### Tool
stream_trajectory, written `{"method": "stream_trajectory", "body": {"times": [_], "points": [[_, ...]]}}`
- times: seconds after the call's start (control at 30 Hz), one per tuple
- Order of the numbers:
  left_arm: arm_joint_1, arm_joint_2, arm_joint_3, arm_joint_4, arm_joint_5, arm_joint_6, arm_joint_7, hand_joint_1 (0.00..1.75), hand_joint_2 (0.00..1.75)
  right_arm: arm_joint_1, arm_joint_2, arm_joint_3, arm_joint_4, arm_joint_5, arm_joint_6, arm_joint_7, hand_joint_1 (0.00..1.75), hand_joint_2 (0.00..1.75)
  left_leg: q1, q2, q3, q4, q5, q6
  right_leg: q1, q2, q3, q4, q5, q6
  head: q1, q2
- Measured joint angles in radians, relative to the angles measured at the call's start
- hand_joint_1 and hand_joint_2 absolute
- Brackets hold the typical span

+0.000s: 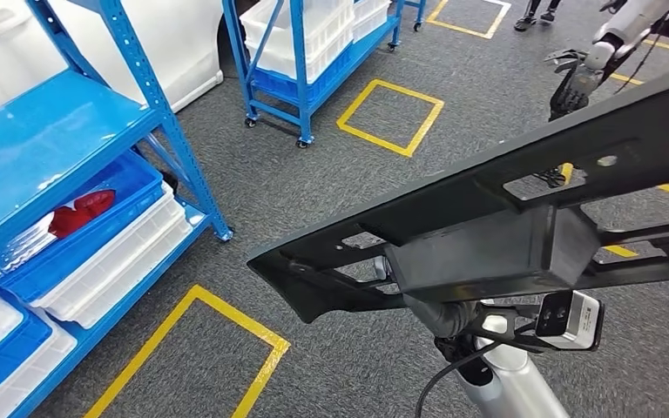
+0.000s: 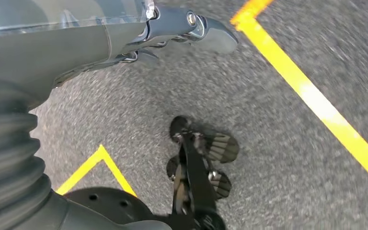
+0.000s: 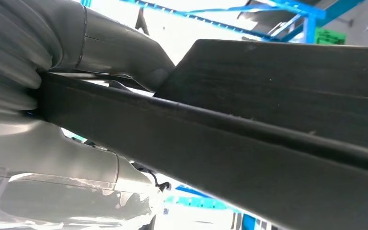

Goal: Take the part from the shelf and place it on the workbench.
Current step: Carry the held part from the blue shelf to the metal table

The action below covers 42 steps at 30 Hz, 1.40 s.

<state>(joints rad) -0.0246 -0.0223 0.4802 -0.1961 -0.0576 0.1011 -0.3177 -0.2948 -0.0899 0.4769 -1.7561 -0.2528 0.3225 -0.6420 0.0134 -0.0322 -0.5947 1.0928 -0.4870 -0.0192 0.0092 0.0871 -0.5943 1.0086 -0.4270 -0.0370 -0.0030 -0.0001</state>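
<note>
Already your right hand (image 3: 52,91) grips the long black plastic bracket part (image 1: 488,226), carried off the blue metal shelf (image 1: 61,139) above grey carpet. Your left hand (image 2: 76,43) hangs low, seemingly holding nothing. Next, find the workbench and lower the part.

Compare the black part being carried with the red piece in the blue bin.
The black part is black; the red piece is red. The black part is gripped by the right hand above the carpet; the red piece lies in a blue bin on the rack. The black part is a long openwork frame; the red piece is compact.
</note>
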Motion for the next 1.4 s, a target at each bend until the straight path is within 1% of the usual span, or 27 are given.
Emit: {"method": "stream_trajectory", "body": {"times": [0.07, 0.13, 0.17, 0.23, 0.27, 0.3, 0.37, 0.4, 0.43, 0.5, 0.57, 0.6, 0.67, 0.7, 0.77, 0.83, 0.87, 0.9, 0.93, 0.97, 1.03, 1.1, 1.17, 1.23, 1.3, 1.37, 1.4], "points": [[-0.001, 0.0, 0.001, 0.0, 0.0, -0.003, -0.003, 0.0, 1.75, -0.006, 0.001, 0.0, 0.008, 0.0, 0.001, 0.0, 1.75, 1.75, -0.002, -0.032, 0.034, -0.081, 0.025, 0.005, -0.003, 0.02, -0.007, 0.005, 0.001, 0.008, 0.001, 0.0], [-0.002, 0.0, 0.002, 0.0, -0.001, -0.004, -0.006, 0.0, 1.75, -0.01, 0.003, 0.0, 0.016, -0.001, 0.001, 0.0, 1.75, 1.75, -0.006, -0.025, 0.039, -0.091, 0.027, 0.011, -0.008, 0.038, -0.015, 0.005, 0.005, 0.021, 0.001, 0.0], [-0.002, 0.001, 0.002, 0.0, -0.001, -0.004, -0.007, 0.0, 1.75, -0.011, 0.003, -0.001, 0.02, -0.001, 0.001, 0.0, 1.75, 1.75, -0.006, -0.013, 0.041, -0.097, 0.03, 0.016, -0.01, 0.031, -0.017, 0.007, 0.005, 0.027, 0.001, 0.0], [-0.002, 0.001, 0.002, 0.0, -0.002, -0.006, -0.007, 0.0, 1.75, -0.018, 0.003, -0.002, 0.029, -0.001, 0.001, 0.0, 1.75, 1.75, -0.003, 0.011, 0.047, -0.11, 0.038, 0.028, -0.008, -0.016, -0.039, 0.05, -0.024, 0.035, 0.005, 0.0], [-0.001, 0.001, 0.003, 0.0, -0.002, -0.007, -0.008, 0.0, 1.75, -0.021, 0.003, -0.002, 0.034, -0.001, 0.001, -0.001, 1.75, 1.75, -0.004, 0.023, 0.048, -0.114, 0.04, 0.031, -0.009, -0.047, -0.063, 0.101, -0.052, 0.038, 0.007, 0.0], [0.0, 0.001, 0.003, 0.0, -0.002, -0.007, -0.008, 0.0, 1.75, -0.024, 0.004, -0.002, 0.04, -0.001, 0.001, -0.001, 1.75, 1.75, -0.004, 0.035, 0.048, -0.114, 0.04, 0.033, -0.011, -0.064, -0.095, 0.165, -0.083, 0.043, 0.008, 0.0], [0.002, 0.001, 0.004, 0.0, -0.003, -0.008, -0.007, 0.0, 1.75, -0.026, 0.004, -0.001, 0.054, -0.001, 0.001, -0.001, 1.75, 1.75, -0.005, 0.06, 0.047, -0.114, 0.038, 0.033, -0.02, -0.076, -0.147, 0.267, -0.115, 0.051, 0.008, 0.0], [0.002, 0.001, 0.004, 0.0, -0.003, -0.009, -0.007, 0.0, 1.75, -0.026, 0.004, -0.001, 0.06, -0.001, 0.001, 0.0, 1.75, 1.75, -0.005, 0.072, 0.047, -0.113, 0.037, 0.032, -0.024, -0.079, -0.148, 0.27, -0.105, 0.054, 0.009, 0.0], [0.001, 0.001, 0.005, 0.0, -0.003, -0.01, -0.007, 0.0, 1.75, -0.026, 0.004, -0.001, 0.065, -0.001, 0.001, 0.0, 1.75, 1.75, -0.005, 0.083, 0.047, -0.112, 0.036, 0.03, -0.028, -0.086, -0.129, 0.233, -0.081, 0.056, 0.009, 0.0], [0.001, 0.0, 0.005, 0.0, -0.004, -0.013, -0.007, 0.0, 1.75, -0.03, 0.005, -0.001, 0.071, -0.001, 0.0, 0.0, 1.75, 1.75, -0.006, 0.102, 0.049, -0.107, 0.03, 0.022, -0.027, -0.123, -0.057, 0.099, -0.027, 0.055, 0.009, 0.0], [0.001, 0.0, 0.005, 0.0, -0.008, -0.016, -0.008, 0.0, 1.75, -0.035, 0.007, -0.001, 0.075, -0.001, 0.0, 0.0, 1.75, 1.75, -0.01, 0.118, 0.051, -0.102, 0.022, 0.009, -0.02, -0.15, -0.016, 0.018, -0.009, 0.043, 0.008, 0.0], [0.0, 0.0, 0.005, 0.0, -0.01, -0.018, -0.008, 0.0, 1.75, -0.036, 0.008, -0.001, 0.077, -0.001, -0.001, 0.0, 1.75, 1.75, -0.011, 0.127, 0.053, -0.101, 0.018, 0.003, -0.016, -0.147, -0.014, 0.01, -0.013, 0.036, 0.007, 0.0], [-0.002, 0.0, 0.005, 0.0, -0.016, -0.022, -0.01, 0.0, 1.75, -0.036, 0.01, -0.001, 0.08, 0.0, -0.003, -0.001, 1.75, 1.75, -0.008, 0.141, 0.058, -0.101, 0.013, -0.01, -0.015, -0.123, -0.015, 0.007, -0.01, 0.023, 0.007, 0.0], [-0.003, 0.0, 0.005, 0.0, -0.019, -0.024, -0.012, 0.0, 1.75, -0.037, 0.01, -0.001, 0.081, 0.0, -0.004, -0.001, 1.75, 1.75, -0.005, 0.13, 0.056, -0.09, 0.003, -0.015, -0.017, -0.112, -0.014, 0.004, -0.008, 0.016, 0.006, 0.0], [-0.003, 0.0, 0.005, 0.0, -0.023, -0.028, -0.014, 0.0, 1.75, -0.038, 0.014, -0.001, 0.083, 0.002, -0.006, -0.003, 1.75, 1.75, 0.0, 0.084, 0.021, -0.008, -0.047, -0.022, -0.019, -0.092, -0.01, -0.001, -0.004, 0.005, 0.003, 0.0], [0.001, 0.001, 0.005, 0.0, -0.024, -0.032, -0.017, 0.0, 1.75, -0.036, 0.017, -0.001, 0.087, 0.003, -0.007, -0.006, 1.75, 1.75, 0.0, 0.049, -0.048, 0.133, -0.111, -0.023, -0.015, -0.07, -0.01, -0.001, -0.004, -0.002, 0.001, 0.0], [0.002, 0.002, 0.005, 0.0, -0.025, -0.033, -0.018, 0.0, 1.75, -0.034, 0.018, -0.001, 0.09, 0.004, -0.007, -0.008, 1.75, 1.75, -0.001, 0.044, -0.075, 0.184, -0.123, -0.022, -0.012, -0.056, -0.01, 0.0, -0.004, -0.003, 0.001, 0.0], [0.004, 0.002, 0.005, 0.0, -0.026, -0.034, -0.02, 0.0, 1.75, -0.033, 0.018, -0.001, 0.094, 0.004, -0.006, -0.01, 1.75, 1.75, -0.001, 0.042, -0.088, 0.199, -0.115, -0.02, -0.01, -0.042, -0.01, 0.0, -0.004, -0.003, 0.001, 0.0], [0.004, 0.003, 0.005, 0.0, -0.029, -0.034, -0.022, 0.0, 1.75, -0.033, 0.018, -0.001, 0.097, 0.004, -0.006, -0.013, 1.75, 1.75, -0.001, 0.039, -0.081, 0.173, -0.087, -0.016, -0.008, -0.028, -0.009, 0.002, -0.004, -0.004, 0.001, 0.0], [0.004, 0.004, 0.005, 0.0, -0.031, -0.035, -0.024, 0.0, 1.75, -0.033, 0.019, -0.001, 0.1, 0.004, -0.006, -0.015, 1.75, 1.75, -0.001, 0.032, -0.058, 0.113, -0.047, -0.012, -0.007, -0.015, -0.008, 0.003, -0.005, -0.003, 0.001, 0.0], [0.003, 0.006, 0.005, 0.0, -0.035, -0.035, -0.027, 0.0, 1.75, -0.035, 0.019, -0.001, 0.103, 0.004, -0.006, -0.018, 1.75, 1.75, 0.0, -0.011, -0.002, -0.022, 0.016, -0.002, -0.006, 0.009, -0.009, 0.007, -0.006, 0.001, 0.002, 0.0], [0.002, 0.01, 0.005, 0.0, -0.037, -0.035, -0.028, 0.0, 1.75, -0.037, 0.019, -0.002, 0.107, 0.002, -0.006, -0.018, 1.75, 1.75, -0.003, -0.039, 0.023, -0.081, 0.03, 0.004, -0.01, 0.03, -0.015, 0.01, -0.005, 0.011, 0.002, 0.0], [-0.001, 0.012, 0.005, 0.0, -0.038, -0.037, -0.029, 0.0, 1.75, -0.038, 0.02, -0.004, 0.109, 0.001, -0.008, -0.018, 1.75, 1.75, -0.004, -0.024, 0.029, -0.091, 0.032, 0.011, -0.014, 0.046, -0.02, 0.009, -0.002, 0.024, 0.001, 0.0], [-0.003, 0.012, 0.005, 0.0, -0.04, -0.039, -0.03, 0.0, 1.75, -0.042, 0.02, -0.006, 0.109, 0.0, -0.008, -0.017, 1.75, 1.75, -0.003, 0.0, 0.037, -0.106, 0.039, 0.022, -0.012, 0.011, -0.032, 0.035, -0.02, 0.033, 0.004, 0.0], [-0.001, 0.013, 0.005, 0.0, -0.043, -0.041, -0.031, 0.0, 1.75, -0.047, 0.02, -0.008, 0.11, 0.0, -0.008, -0.015, 1.75, 1.75, -0.004, 0.025, 0.042, -0.114, 0.041, 0.03, -0.011, -0.049, -0.081, 0.137, -0.076, 0.04, 0.006, 0.0], [0.002, 0.013, 0.005, 0.0, -0.045, -0.042, -0.031, 0.0, 1.75, -0.048, 0.02, -0.008, 0.113, -0.001, -0.008, -0.015, 1.75, 1.75, -0.006, 0.05, 0.042, -0.113, 0.039, 0.032, -0.017, -0.073, -0.144, 0.262, -0.124, 0.048, 0.007, 0.0], [0.002, 0.013, 0.005, 0.0, -0.045, -0.042, -0.031, 0.0, 1.75, -0.048, 0.019, -0.008, 0.114, -0.001, -0.008, -0.015, 1.75, 1.75, -0.007, 0.063, 0.042, -0.112, 0.038, 0.032, -0.021, -0.077, -0.158, 0.286, -0.124, 0.051, 0.007, 0.0]]}}
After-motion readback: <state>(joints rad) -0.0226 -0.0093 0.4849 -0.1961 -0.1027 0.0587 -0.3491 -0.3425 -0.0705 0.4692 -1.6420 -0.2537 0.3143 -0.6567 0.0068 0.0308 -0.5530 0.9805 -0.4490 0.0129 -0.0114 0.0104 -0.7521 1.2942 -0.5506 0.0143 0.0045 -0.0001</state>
